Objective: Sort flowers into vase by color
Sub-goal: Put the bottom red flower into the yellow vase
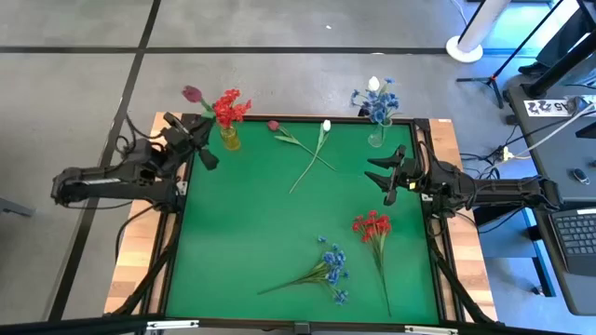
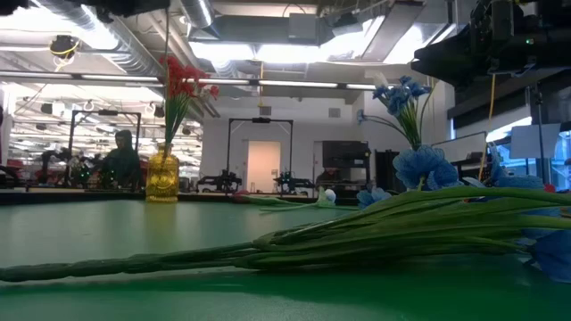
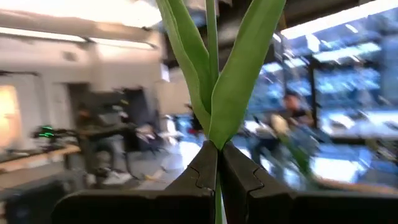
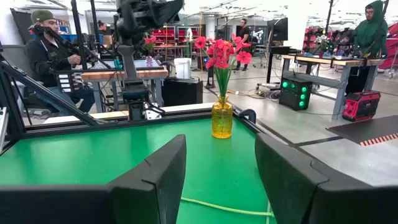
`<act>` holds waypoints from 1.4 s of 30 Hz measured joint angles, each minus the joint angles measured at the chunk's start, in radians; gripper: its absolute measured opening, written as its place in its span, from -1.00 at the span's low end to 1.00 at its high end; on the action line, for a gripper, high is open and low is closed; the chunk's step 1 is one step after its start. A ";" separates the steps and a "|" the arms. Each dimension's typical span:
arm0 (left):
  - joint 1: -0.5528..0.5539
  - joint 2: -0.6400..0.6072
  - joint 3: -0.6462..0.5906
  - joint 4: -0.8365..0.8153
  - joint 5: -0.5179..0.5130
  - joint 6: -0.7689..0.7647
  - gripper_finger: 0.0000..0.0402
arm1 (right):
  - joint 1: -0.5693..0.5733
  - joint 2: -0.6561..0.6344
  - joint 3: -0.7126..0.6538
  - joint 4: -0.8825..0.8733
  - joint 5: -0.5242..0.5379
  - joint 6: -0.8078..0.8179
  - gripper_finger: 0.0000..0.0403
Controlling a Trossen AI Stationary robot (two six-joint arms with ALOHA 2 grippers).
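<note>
A yellow vase (image 1: pixel 230 140) at the far left corner holds a red blossom cluster (image 1: pixel 230 107). At the far right a clear vase (image 1: pixel 376 136) holds blue blossoms and a white tulip (image 1: pixel 374 84). My left gripper (image 1: pixel 198 132), just left of the yellow vase, is shut on a dark red tulip (image 1: pixel 192 93). On the green mat, one red-pink tulip (image 1: pixel 274 125) and one white tulip (image 1: pixel 326 125) lie with crossed stems. A red cluster (image 1: pixel 372 226) and a blue cluster (image 1: pixel 331 264) lie near the front. My right gripper (image 1: pixel 386 173) waits open at the right edge. My left gripper pinches the tulip's green stem where its leaves branch off (image 3: pixel 214 138), between the two fingertips (image 3: pixel 202 165). The fingers come from the table's left, about level. The tulip is lifted clear, with its bud past the table's far left corner.
A black frame (image 1: pixel 140 251) borders the mat. The yellow vase (image 4: pixel 221 118) stands close beside my left arm (image 4: pixel 140 18). The blue cluster's stems (image 2: pixel 268 254) lie across the front of the mat. People sit and stand beyond the table.
</note>
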State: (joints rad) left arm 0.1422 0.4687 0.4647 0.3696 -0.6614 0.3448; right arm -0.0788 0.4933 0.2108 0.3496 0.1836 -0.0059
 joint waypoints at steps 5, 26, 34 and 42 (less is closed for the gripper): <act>0.099 -0.024 -0.015 0.053 0.033 0.033 -1.00 | 0.000 0.000 0.000 0.000 0.000 0.000 -0.06; 0.442 -0.086 -0.131 0.098 0.049 -0.115 -1.00 | 0.000 0.000 0.000 -0.001 -0.001 -0.001 -0.06; 0.623 0.011 -0.164 0.145 0.307 -0.256 -1.00 | 0.000 0.000 0.000 0.000 -0.001 -0.003 -0.06; 0.716 0.128 -0.164 0.220 0.389 -0.262 -1.00 | 0.000 0.000 0.000 0.000 0.000 -0.002 -0.06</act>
State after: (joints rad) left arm 0.8579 0.5967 0.3011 0.5900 -0.2723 0.0825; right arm -0.0788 0.4934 0.2108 0.3496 0.1832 -0.0078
